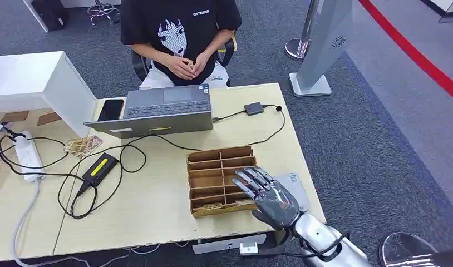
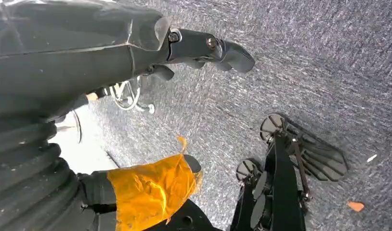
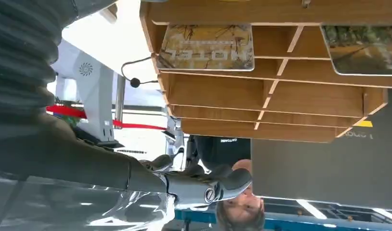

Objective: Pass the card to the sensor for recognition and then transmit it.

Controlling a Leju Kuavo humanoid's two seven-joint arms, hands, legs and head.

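A wooden card organizer [image 1: 213, 167] stands on the table's right half. Hotel-printed cards stand in its front compartments [image 1: 213, 208]; the right wrist view shows one card [image 3: 206, 46] and a second card [image 3: 362, 49] standing upright in their slots. My right hand [image 1: 267, 194] hovers over the organizer's front right corner with fingers spread and nothing in them. A small black sensor box [image 1: 254, 108] on a cable sits at the table's far right. My left hand [image 2: 136, 115] hangs over the carpet, its fingers [image 2: 211, 48] and orange-taped thumb [image 2: 150, 190] apart, holding nothing.
A grey laptop [image 1: 157, 108] and a phone [image 1: 110, 109] lie at the back, with a seated person [image 1: 180, 33] behind them. A power adapter [image 1: 99, 168], a power strip [image 1: 26, 153], loose cables and a white box [image 1: 35, 83] occupy the left. A grey pad [image 1: 296, 186] lies beside the organizer.
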